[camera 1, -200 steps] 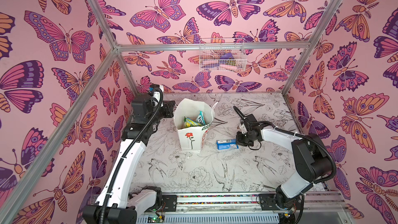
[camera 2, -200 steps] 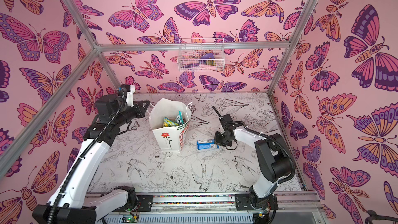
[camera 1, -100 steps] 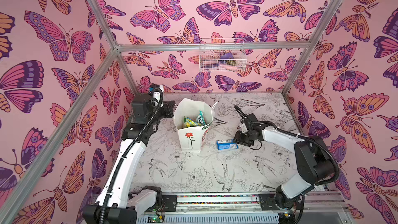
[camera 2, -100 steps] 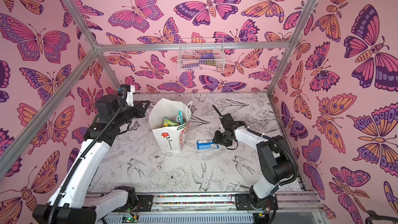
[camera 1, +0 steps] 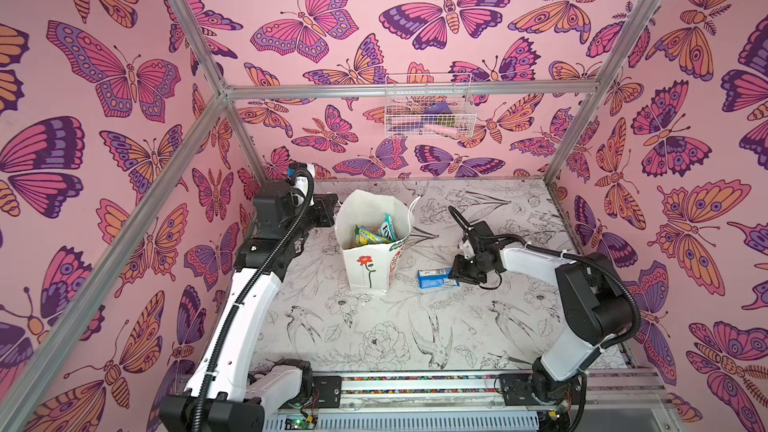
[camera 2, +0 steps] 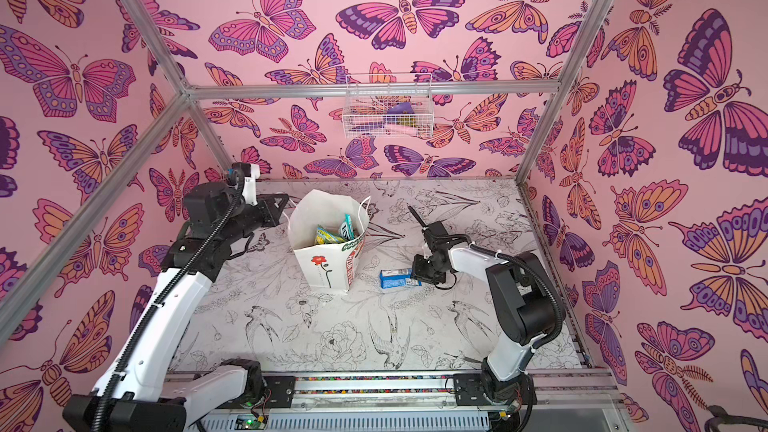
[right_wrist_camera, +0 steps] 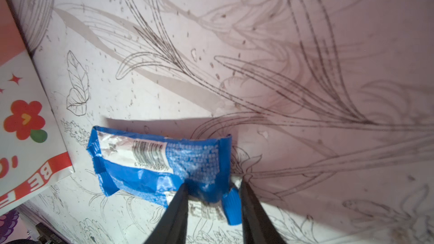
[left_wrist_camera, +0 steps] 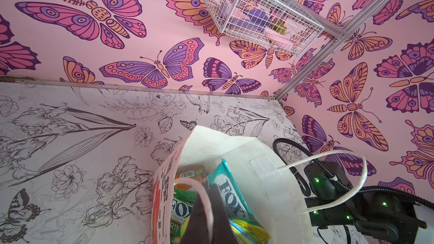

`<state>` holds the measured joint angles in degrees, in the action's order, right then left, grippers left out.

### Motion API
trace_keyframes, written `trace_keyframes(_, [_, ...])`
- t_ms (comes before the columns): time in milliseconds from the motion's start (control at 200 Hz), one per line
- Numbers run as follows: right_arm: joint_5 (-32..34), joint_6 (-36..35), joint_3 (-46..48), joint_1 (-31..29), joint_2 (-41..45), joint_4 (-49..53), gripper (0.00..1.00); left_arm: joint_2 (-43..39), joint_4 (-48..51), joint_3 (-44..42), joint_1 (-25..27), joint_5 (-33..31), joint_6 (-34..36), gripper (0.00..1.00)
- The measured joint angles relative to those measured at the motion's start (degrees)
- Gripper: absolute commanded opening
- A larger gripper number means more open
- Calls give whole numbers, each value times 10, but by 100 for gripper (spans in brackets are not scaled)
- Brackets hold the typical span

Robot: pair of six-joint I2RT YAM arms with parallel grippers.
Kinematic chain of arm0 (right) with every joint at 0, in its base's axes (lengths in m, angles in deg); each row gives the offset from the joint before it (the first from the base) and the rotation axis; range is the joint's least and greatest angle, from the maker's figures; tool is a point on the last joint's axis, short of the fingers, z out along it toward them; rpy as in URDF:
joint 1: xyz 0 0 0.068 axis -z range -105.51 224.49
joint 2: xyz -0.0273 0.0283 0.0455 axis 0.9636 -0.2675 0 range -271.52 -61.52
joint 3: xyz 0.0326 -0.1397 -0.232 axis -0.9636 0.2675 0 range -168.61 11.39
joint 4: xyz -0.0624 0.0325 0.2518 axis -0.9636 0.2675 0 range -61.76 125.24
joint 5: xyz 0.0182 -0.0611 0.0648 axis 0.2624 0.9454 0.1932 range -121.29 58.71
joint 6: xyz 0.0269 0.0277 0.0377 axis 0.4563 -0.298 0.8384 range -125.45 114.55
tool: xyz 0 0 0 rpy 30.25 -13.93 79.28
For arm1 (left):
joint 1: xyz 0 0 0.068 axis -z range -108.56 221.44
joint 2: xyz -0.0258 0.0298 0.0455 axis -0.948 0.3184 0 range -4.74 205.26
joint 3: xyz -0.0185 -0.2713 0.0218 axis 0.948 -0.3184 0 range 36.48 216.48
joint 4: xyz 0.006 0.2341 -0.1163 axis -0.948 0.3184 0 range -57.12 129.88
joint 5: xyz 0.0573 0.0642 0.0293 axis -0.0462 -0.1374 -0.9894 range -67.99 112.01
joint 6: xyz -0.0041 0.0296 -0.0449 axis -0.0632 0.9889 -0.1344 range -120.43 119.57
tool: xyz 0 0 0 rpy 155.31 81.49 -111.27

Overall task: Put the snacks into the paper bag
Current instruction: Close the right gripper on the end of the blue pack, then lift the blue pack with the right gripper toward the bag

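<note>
Locate tall white paper bag with red flower print, upright on floral-printed desk, toward far edge, left of centre. Note mouth open, with green-yellow and teal glossy FOX'S packets plus orange packet inside. Find left claw closed together at bag rim nearest left edge, white cord handle draped across (paper pinched or not: cannot tell). Find small blue-and-white foil packet flat on desk, just beside bag toward right edge. See right claw open over packet end farthest from bag. Observe white wire basket on back wall, well apart.
</note>
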<state>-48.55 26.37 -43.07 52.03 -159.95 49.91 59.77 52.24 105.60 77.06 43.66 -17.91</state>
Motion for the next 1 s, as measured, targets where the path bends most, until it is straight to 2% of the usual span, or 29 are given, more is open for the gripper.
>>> trace_keyframes(170, [-4,8,0,2,-7,-9,18,0,0,0,0,0,0,0])
trace_keyframes(386, [-6,12,0,2,-10,-21,6,0,0,0,0,0,0,0])
trace_keyframes(711, [-3,13,6,2,2,-21,2,0,0,0,-1,0,0,0])
trace_keyframes(1001, [-5,16,9,2,67,-11,0,0,0,0,-1,0,0,0])
